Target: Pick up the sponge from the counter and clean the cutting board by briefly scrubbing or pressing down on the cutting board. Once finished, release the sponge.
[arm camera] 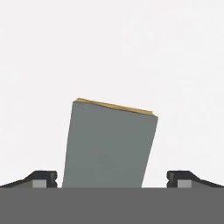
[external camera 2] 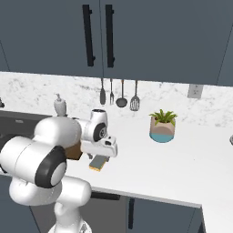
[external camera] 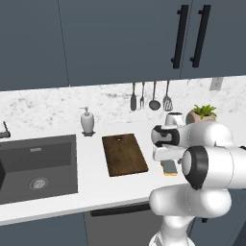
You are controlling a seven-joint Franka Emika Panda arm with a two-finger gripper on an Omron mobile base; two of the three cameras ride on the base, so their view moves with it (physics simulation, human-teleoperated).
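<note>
The white arm's hand hangs low over the broad white counter [external camera: 120, 190], just right of the dark brown wooden cutting board [external camera: 124, 154]. From the hand camera the two-finger gripper [arm camera: 112, 178] looks straight down on the small flat sponge [arm camera: 109, 146], grey-green scrubbing face up, a thin yellow edge showing along its far side. The two dark fingertips [arm camera: 41, 178] stand wide apart, one on either side of the sponge, with white counter visible between each tip and the block, so nothing is gripped. The near end of the sponge is cut off at the bottom of that view, so how far down the tips reach cannot be told.

From the left base camera the sponge is mostly seen, grey and yellow, peeking out under the hand, with the hand covering only its back end. From the right base camera the sponge [external camera 2: 98, 162] lies flat under the hand, and the cutting board [external camera 2: 73, 152] is nearly all hidden behind the arm, only a brown corner showing.

The board lies flat, its top bare, between the dark sink basin [external camera: 36, 166] and the sponge.
</note>
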